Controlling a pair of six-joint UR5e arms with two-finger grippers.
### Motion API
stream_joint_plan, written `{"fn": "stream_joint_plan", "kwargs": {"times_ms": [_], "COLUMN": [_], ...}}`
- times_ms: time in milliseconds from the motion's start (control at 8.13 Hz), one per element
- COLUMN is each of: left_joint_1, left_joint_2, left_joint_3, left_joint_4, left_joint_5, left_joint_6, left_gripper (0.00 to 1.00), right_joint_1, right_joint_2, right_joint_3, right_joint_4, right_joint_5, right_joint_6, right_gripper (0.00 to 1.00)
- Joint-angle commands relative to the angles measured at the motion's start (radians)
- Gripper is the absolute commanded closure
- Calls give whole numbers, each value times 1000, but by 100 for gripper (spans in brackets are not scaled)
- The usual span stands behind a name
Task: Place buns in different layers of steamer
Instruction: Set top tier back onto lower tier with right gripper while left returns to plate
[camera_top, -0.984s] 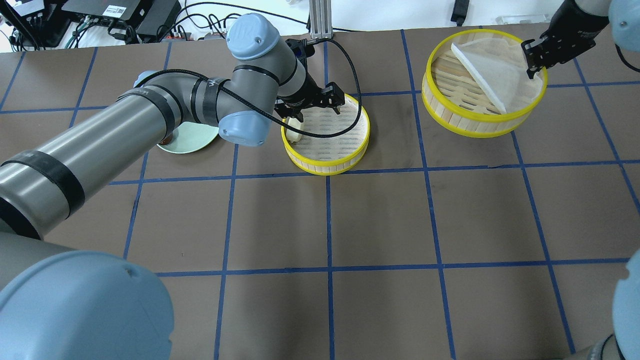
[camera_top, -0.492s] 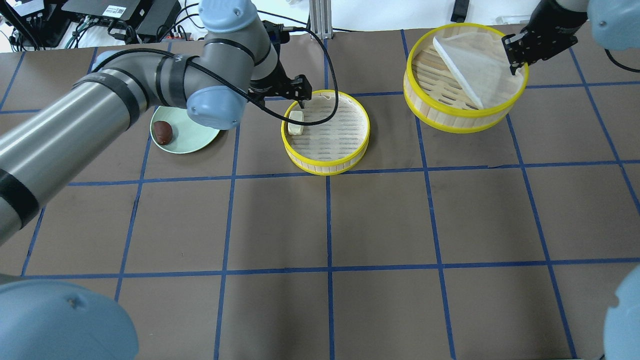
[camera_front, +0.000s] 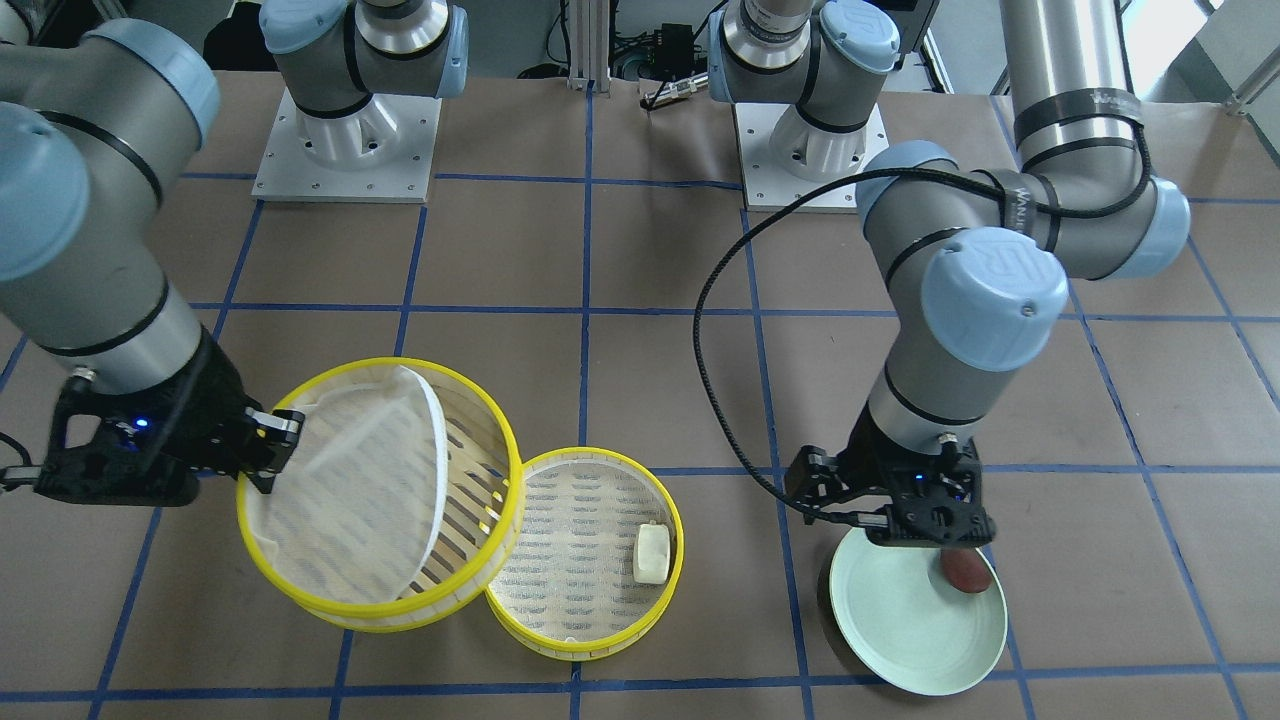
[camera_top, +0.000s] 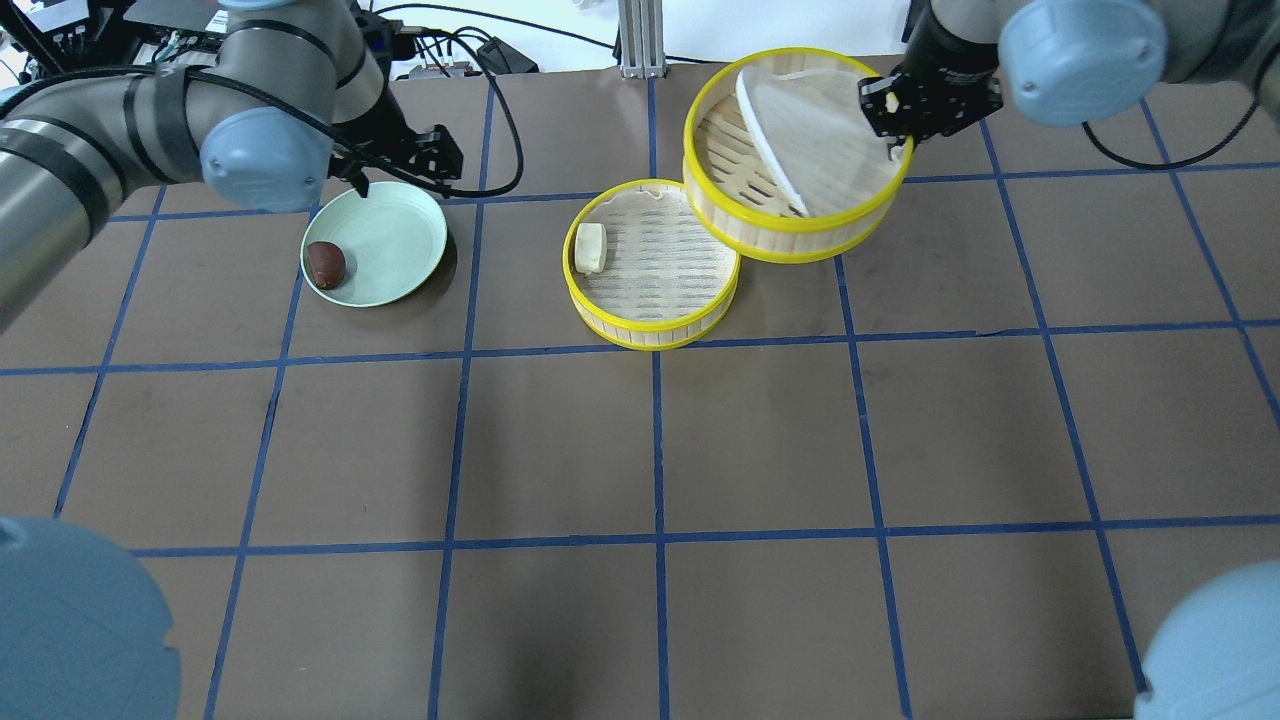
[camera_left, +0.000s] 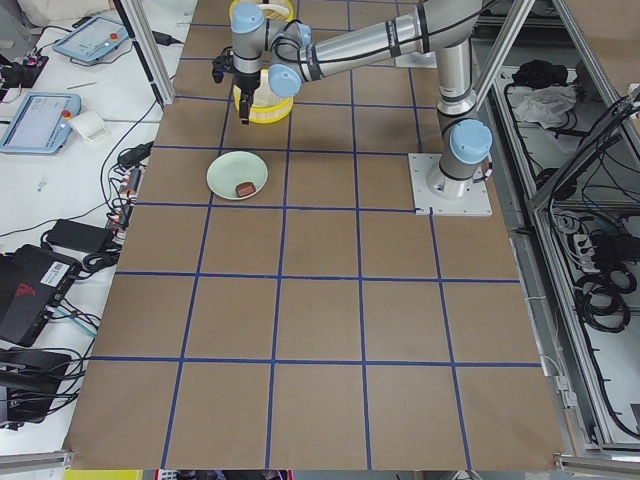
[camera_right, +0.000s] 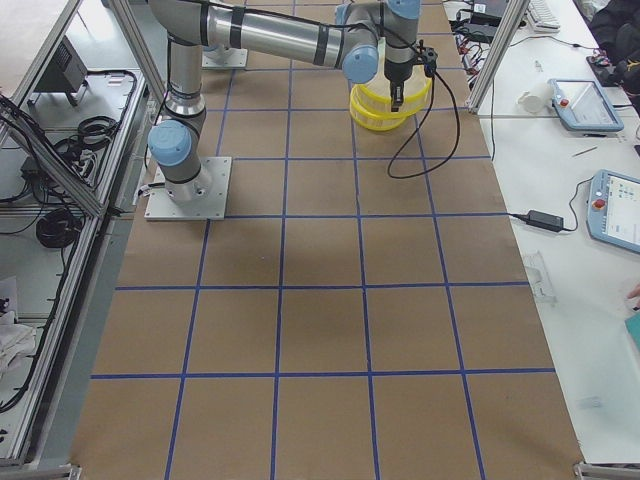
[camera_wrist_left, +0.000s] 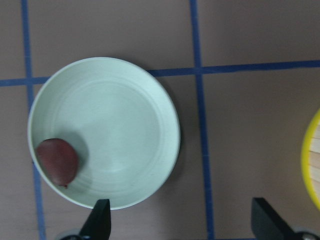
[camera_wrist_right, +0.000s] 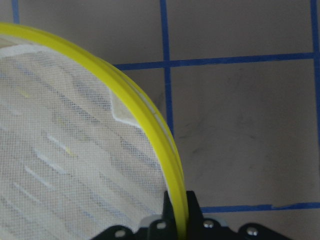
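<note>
The cream-white bun (camera_top: 590, 247) lies at the left edge of the lower steamer layer (camera_top: 650, 335), which stands on the table; both also show in the front view, bun (camera_front: 651, 552) and layer (camera_front: 590, 650). The reddish-brown bun (camera_top: 325, 263) lies on the pale green plate (camera_top: 400, 240). My left gripper (camera_top: 400, 172) hovers open and empty over the plate's far rim; in its wrist view the bun (camera_wrist_left: 57, 161) is at the lower left. My right gripper (camera_top: 895, 140) is shut on the rim of the second layer (camera_top: 800, 240), held lifted and overlapping the lower layer's far right edge. Its mesh liner (camera_top: 800, 130) is folded up.
A metal post (camera_top: 637, 35), cables and electronics (camera_top: 250, 30) line the table's far edge. The two arm bases (camera_front: 345, 140) stand on the robot's side. Blue tape lines grid the brown table.
My left gripper has left the cream bun in the lower layer and moved left to above the plate. My right gripper has carried the second layer left, up against the lower layer.
</note>
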Motion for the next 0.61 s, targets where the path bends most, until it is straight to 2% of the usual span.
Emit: {"fn": "stream_joint_plan", "kwargs": {"times_ms": [0, 369, 492], "left_joint_1": [153, 180, 182], "left_joint_2": [1, -60, -103], "left_joint_3": [-17, -57, -59], "left_joint_4": [-11, 5, 61], "left_joint_5": [90, 101, 106], "left_joint_6": [177, 192, 172], "left_gripper": [0, 0, 0], "right_joint_1": [157, 206, 226], "right_joint_2": [90, 145, 156], "right_joint_3": [0, 10, 13], "right_joint_4": [-129, -149, -160], "right_joint_5": [3, 6, 6], "right_joint_6": [248, 375, 409], "right_gripper": [100, 100, 100]}}
